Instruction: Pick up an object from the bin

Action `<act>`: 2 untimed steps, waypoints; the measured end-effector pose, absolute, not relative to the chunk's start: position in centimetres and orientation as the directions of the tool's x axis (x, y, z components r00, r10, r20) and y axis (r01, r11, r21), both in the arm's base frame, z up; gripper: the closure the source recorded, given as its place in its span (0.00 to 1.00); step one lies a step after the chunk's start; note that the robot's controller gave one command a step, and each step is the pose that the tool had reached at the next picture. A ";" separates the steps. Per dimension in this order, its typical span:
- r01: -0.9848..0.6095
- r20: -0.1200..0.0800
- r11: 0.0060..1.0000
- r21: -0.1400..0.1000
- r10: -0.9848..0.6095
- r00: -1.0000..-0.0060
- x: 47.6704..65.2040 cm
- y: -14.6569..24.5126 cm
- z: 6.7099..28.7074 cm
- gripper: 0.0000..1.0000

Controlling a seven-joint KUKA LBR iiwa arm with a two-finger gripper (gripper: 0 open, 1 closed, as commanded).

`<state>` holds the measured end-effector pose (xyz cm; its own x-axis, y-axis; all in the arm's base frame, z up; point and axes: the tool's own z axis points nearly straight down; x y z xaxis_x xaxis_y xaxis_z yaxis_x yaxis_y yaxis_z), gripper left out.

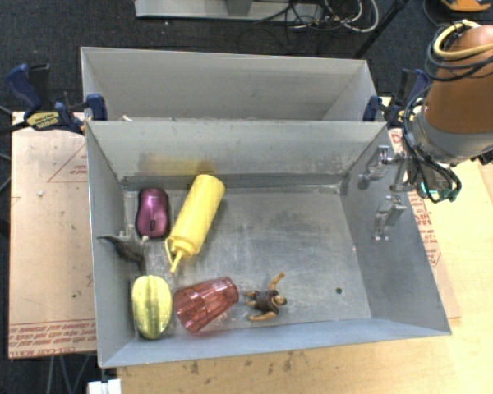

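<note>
My gripper (pixel 377 200) hangs at the bin's right wall, above the sloped side, open with nothing between its metal fingers. It is well away from every loose thing. Nearest to it is a small brown toy figure (pixel 266 301) on the floor near the front wall. Left of that figure a red see-through cup (pixel 205 304) lies on its side. A yellow squeeze bottle (pixel 195 213) lies tilted at the left middle, nozzle pointing to the front.
Along the left wall lie a purple computer mouse (pixel 153 212), a small grey toy animal (pixel 125 249) and a yellow-green striped squash (pixel 151 305). Bare bin floor stretches between these things and the right wall.
</note>
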<state>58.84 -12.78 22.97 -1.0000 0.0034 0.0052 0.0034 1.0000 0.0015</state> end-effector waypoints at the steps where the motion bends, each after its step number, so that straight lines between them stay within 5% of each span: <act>1: 0.001 -0.002 1.000 0.000 0.001 -1.000 59.0 -12.7 23.4 0.00; 2: -0.027 -0.008 1.000 -0.001 -0.027 -1.000 57.6 -12.4 18.6 0.00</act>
<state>57.59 -12.36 18.57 -0.9996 -0.0273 -0.0080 -0.0273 0.9996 -0.0013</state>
